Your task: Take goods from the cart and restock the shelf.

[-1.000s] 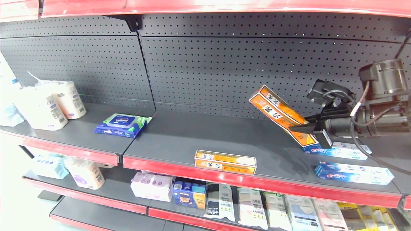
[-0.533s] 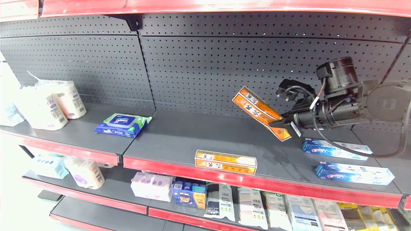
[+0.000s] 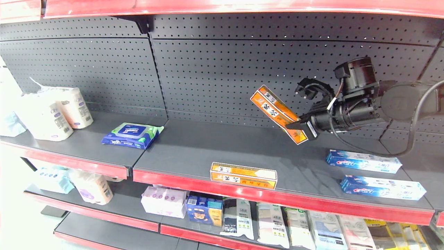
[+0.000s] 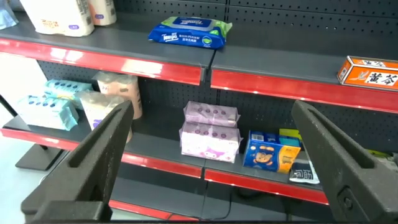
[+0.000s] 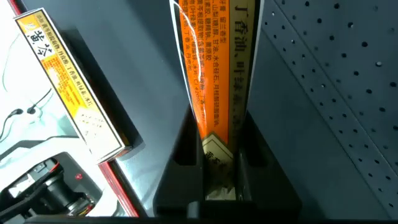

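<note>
Head view: placing step under way. Right gripper (image 3: 300, 129) clamped on orange box (image 3: 275, 109), which is tilted in air above shelf (image 3: 208, 146), near pegboard (image 3: 225, 76). Next, likely: lower box flat behind second orange box (image 3: 243, 175) at front edge, then release.
Left wrist view: left gripper (image 4: 211, 162) spread, holding nothing, facing lower shelves (image 4: 161, 165).
Right wrist view: box end pinched between jaws, dark shelf deck beneath.

Shop: stocked red-edged pegboard shelves (image 3: 215, 146)
</note>
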Robot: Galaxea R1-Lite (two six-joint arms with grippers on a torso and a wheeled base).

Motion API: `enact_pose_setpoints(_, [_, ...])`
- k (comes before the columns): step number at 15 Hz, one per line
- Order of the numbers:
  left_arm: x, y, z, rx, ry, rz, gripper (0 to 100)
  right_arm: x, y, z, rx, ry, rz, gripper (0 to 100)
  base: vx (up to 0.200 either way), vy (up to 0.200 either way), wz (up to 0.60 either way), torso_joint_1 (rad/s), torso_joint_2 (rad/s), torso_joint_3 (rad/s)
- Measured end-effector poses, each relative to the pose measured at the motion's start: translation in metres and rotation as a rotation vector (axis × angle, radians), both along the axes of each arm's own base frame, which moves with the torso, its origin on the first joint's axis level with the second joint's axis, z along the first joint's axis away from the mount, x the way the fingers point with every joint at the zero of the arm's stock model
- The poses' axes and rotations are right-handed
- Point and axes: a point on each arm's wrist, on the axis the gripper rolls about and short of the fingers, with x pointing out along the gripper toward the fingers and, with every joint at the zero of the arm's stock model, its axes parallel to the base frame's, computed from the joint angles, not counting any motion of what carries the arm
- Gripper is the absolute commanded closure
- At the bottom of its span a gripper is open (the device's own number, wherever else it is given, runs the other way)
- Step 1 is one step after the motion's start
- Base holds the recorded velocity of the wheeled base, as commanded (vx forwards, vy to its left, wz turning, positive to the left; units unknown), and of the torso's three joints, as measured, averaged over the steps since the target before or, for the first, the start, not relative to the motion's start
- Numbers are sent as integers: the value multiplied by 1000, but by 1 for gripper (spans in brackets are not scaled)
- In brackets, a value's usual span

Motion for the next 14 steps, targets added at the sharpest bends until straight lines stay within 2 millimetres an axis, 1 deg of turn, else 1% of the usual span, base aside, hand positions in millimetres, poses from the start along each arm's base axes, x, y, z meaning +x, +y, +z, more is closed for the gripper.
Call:
enact_pose_setpoints(2, [0,0,0,0,0,0,0,3,-4,3,0,29,-2,100,0,0,0,0,0,0])
enact_pose_setpoints(4, [0,0,0,0,0,0,0,7,-14,9,0,50,-25,100,0,0,0,0,0,0])
enact_pose_setpoints(6, [0,0,0,0,0,0,0,12,-22,11,-2,52,-48,100,0,0,0,0,0,0])
enact_pose_setpoints(9, [0,0,0,0,0,0,0,18,-29,0,-38,92,-61,100,0,0,0,0,0,0])
enact_pose_setpoints(14, [0,0,0,0,0,0,0,24,-32,-17,-141,104,4,100,0,0,0,0,0,0])
